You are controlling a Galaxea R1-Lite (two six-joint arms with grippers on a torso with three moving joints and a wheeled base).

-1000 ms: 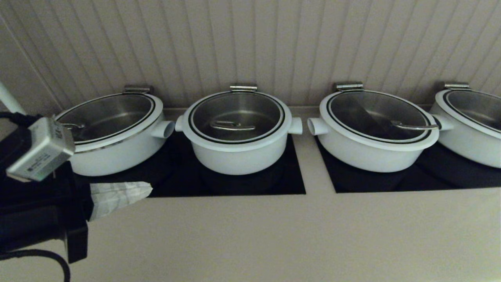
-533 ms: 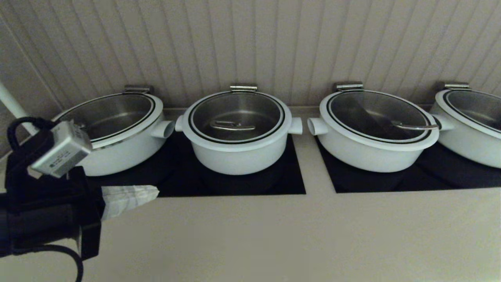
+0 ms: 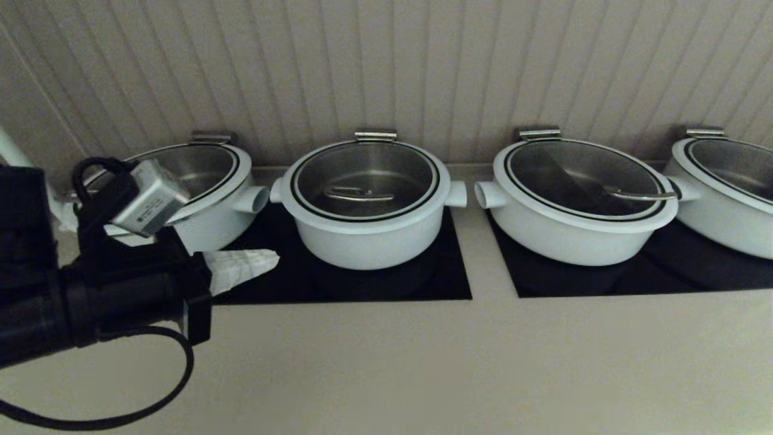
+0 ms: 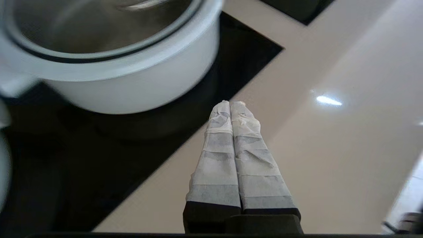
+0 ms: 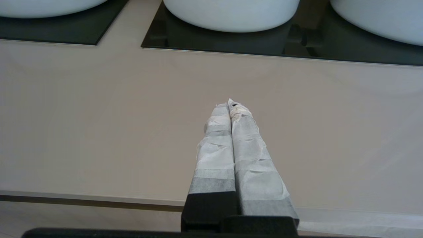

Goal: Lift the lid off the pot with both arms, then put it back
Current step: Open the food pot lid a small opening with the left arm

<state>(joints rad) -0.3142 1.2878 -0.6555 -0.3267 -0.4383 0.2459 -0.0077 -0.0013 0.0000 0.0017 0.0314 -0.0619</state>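
Lid (image 3: 365, 181) sits on the pot (image 3: 368, 235), ahead and right of the left gripper (image 3: 266, 261), whose fingers are pressed together. Better to spread them before reaching its handle (image 3: 357, 194). Right gripper (image 5: 230, 103), also pressed together, hangs over the counter (image 5: 99, 115), nearer than the pots.

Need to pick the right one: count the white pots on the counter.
4, in a row: far-left pot behind the left gripper; the pot left of centre; right-of-centre pot; far-right pot, cut off by the frame edge.
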